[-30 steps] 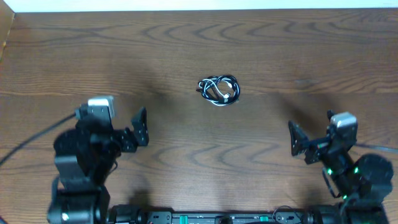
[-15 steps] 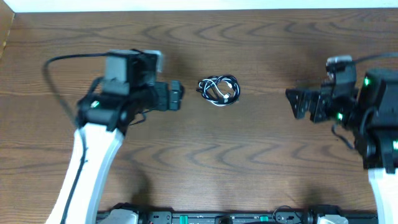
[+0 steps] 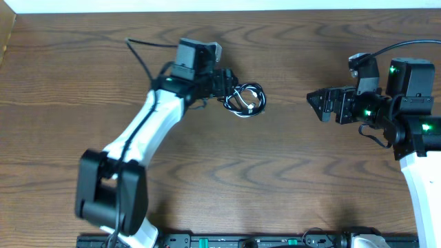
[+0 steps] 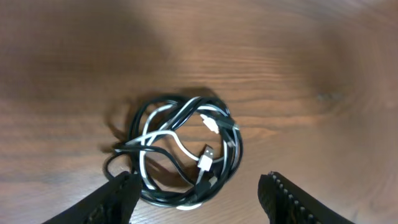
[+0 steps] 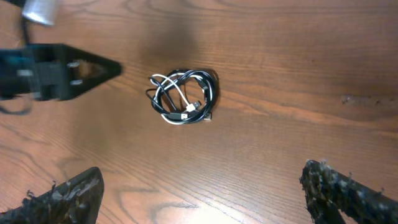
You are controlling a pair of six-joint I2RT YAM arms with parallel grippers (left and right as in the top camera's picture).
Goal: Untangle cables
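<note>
Left arm [image 3: 141,134]: white link runs from near-left base diagonally toward far centre. Left end effector [image 3: 222,83]: positioned just left of the cables [image 3: 242,100], jaws apart, nothing clamped. In the left wrist view its fingers [image 4: 118,199] stand either side of the bundle. The left one is at or v. close to the coil's left edge, contact can't be confirmed. The right one is clear of it w/ bare wood between. Cables: one compact round coil lying flat on the tabletop [image 3: 275,179], approx. centre, somewhat toward the far side. Black cords make up the outer loops. A white cord [image 4: 204,163] weaves through the middle and ends in a small metal plug [image 4: 207,151] inside the coil. All bundled together, none separated. Right end effector [image 3: 315,105]: well to the right of the coil at similar depth, pointing left toward it, jaws wide open and empty. The right wrist view shows both fingertips at the near corners, coil ahead and apart from them, left end effector on the coil's opp. side. Right arm [image 3: 413,131]: green indicator lights [image 3: 358,114] lit; black wire [image 3: 389,48] arcs off to the far-right edge.
</note>
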